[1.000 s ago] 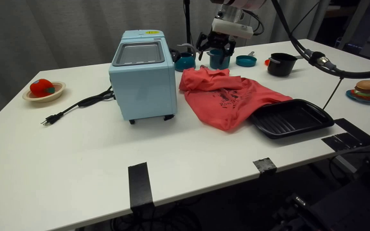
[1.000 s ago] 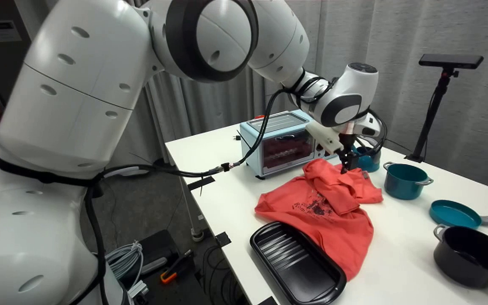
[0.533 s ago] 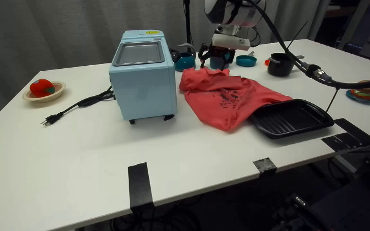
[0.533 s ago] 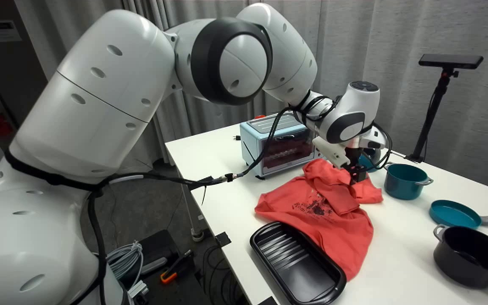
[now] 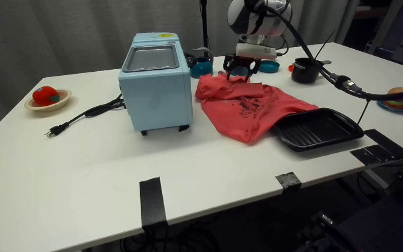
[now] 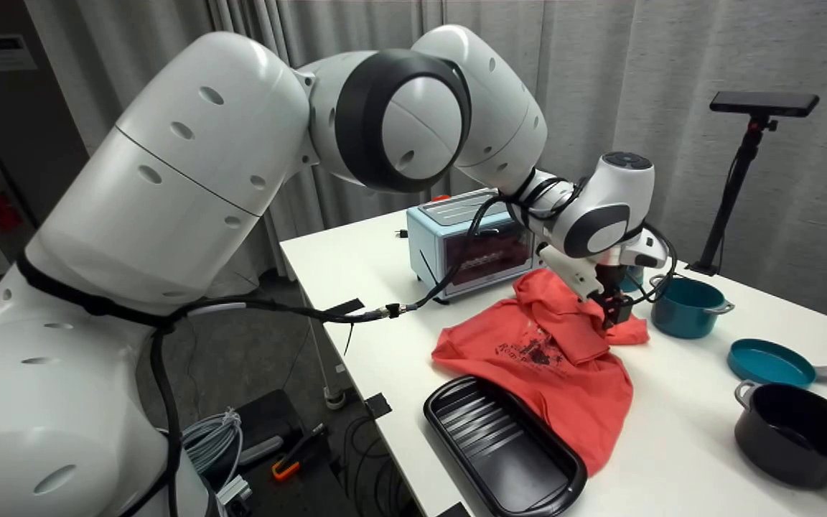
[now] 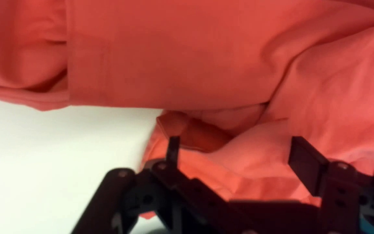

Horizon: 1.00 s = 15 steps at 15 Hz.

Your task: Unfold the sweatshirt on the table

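A red sweatshirt [image 5: 254, 112] lies crumpled on the white table [image 5: 82, 168], its dark print facing up. In an exterior view the sweatshirt [image 6: 535, 352] has a folded-over layer across its far part. My gripper [image 5: 237, 78] is open over the far end of the sweatshirt, pointing down; it also shows in an exterior view [image 6: 611, 321]. In the wrist view the gripper [image 7: 234, 144] has its fingers wide apart with red cloth [image 7: 174, 58] below and between them. An open cloth edge shows a dark inside by the left finger. I cannot tell if the fingertips touch the cloth.
A light blue toaster oven [image 5: 156, 98] stands beside the sweatshirt. A black grill tray [image 6: 507, 445] touches its near edge. A teal pot [image 6: 686, 309], teal pan [image 6: 772, 361] and black pot [image 6: 794, 438] stand along the other side. A teal kettle [image 5: 201, 67] is behind.
My gripper has moved down to the far end of the sweatshirt, and slightly to the right in both exterior views. It has begun to close. The sweatshirt has not visibly moved.
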### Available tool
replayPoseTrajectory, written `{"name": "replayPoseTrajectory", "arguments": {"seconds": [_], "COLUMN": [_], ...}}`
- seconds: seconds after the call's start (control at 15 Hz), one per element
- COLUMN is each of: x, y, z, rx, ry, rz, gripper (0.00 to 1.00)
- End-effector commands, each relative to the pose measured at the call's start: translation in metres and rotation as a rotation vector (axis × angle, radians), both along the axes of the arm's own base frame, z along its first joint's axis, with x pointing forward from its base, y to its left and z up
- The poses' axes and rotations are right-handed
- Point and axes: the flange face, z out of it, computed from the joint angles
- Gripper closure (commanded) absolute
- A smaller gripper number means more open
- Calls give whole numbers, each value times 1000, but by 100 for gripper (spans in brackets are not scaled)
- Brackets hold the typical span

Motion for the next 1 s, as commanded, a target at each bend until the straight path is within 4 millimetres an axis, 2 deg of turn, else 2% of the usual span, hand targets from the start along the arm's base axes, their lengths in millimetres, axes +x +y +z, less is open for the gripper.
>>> {"name": "replayPoseTrajectory", "arguments": {"seconds": [0.0,0.47,0.8,0.93], "x": [8,8,9,7], "y": [-4,-4,-2,5], "z": [-4,-7,0,17], "rx": [-18,-17,-6,28], "ry": [-15,-16,-33,-47], "rz": [-39,-50,-48,-41], "gripper": [47,99,100,100]}}
